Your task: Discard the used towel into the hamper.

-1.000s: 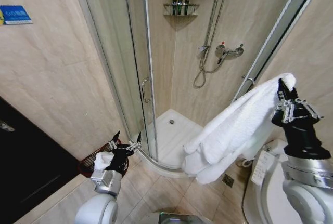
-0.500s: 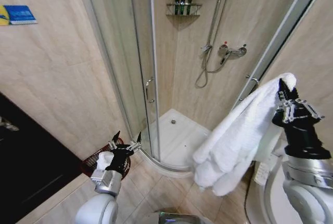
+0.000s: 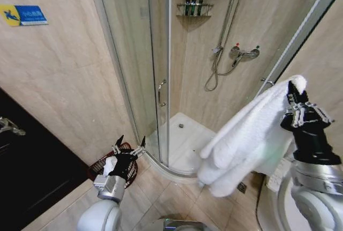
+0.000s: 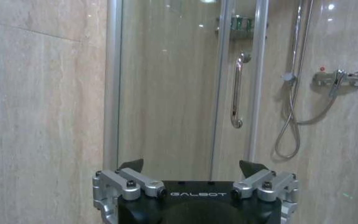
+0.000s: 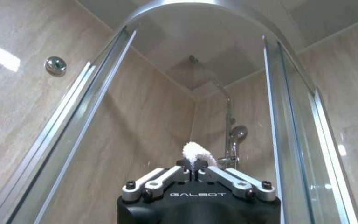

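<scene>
The right gripper (image 3: 293, 96), at three o'clock, is pinching one corner of the white towel (image 3: 246, 140) held high so its folds are hanging free, while the hamper (image 3: 107, 169) is sitting at seven o'clock behind the idle, spread-fingered left gripper (image 3: 128, 144).

Hamper (image 3: 102, 165) partly behind left pincer (image 3: 128, 146)

Shower door (image 3: 140, 65): glass, curved, stood ahead of me, its handle (image 3: 161, 92) upright on the frame.
Shower tray (image 3: 182, 140): white, with a small drain (image 3: 181, 125).
Mixer (image 3: 244, 54): on the tiled wall, hose (image 3: 214, 75) looping below.
Corner shelf (image 3: 194, 9): held dark bottles.
Sign (image 3: 24, 15): blue, on my left wall.
</scene>
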### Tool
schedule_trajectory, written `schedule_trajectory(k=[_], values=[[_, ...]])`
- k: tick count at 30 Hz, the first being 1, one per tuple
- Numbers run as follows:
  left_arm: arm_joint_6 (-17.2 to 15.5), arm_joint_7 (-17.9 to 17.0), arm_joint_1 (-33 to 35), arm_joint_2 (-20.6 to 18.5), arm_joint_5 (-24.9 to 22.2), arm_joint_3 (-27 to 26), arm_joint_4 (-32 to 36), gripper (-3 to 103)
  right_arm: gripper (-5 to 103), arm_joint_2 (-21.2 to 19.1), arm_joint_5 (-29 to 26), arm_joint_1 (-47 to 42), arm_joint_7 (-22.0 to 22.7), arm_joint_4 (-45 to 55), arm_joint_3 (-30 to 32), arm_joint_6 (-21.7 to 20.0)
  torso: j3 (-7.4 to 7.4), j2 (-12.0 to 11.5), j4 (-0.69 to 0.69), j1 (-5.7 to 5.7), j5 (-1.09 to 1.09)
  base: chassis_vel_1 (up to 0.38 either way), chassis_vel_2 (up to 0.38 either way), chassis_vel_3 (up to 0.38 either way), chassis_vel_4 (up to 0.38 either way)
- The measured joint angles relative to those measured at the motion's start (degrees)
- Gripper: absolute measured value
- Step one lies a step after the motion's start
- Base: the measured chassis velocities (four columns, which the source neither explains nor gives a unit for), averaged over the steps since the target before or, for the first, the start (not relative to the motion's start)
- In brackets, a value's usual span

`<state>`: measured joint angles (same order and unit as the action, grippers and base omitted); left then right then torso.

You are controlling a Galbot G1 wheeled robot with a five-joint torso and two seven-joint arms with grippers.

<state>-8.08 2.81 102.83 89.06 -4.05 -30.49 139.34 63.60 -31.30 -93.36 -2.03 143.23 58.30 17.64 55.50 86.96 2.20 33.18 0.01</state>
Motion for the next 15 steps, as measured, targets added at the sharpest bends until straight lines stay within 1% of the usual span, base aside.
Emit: schedule_trajectory(k=[15], values=[[0.0, 0.0, 0.0, 0.0, 0.0, 0.0, 0.0, 100, 2, -0.1, -0.6, 0.0, 0.0, 0.0, 0.1, 0.2, 0.01, 0.0, 0.00, 0.00, -0.01, 0.005, -0.006, -0.010, 0.004]])
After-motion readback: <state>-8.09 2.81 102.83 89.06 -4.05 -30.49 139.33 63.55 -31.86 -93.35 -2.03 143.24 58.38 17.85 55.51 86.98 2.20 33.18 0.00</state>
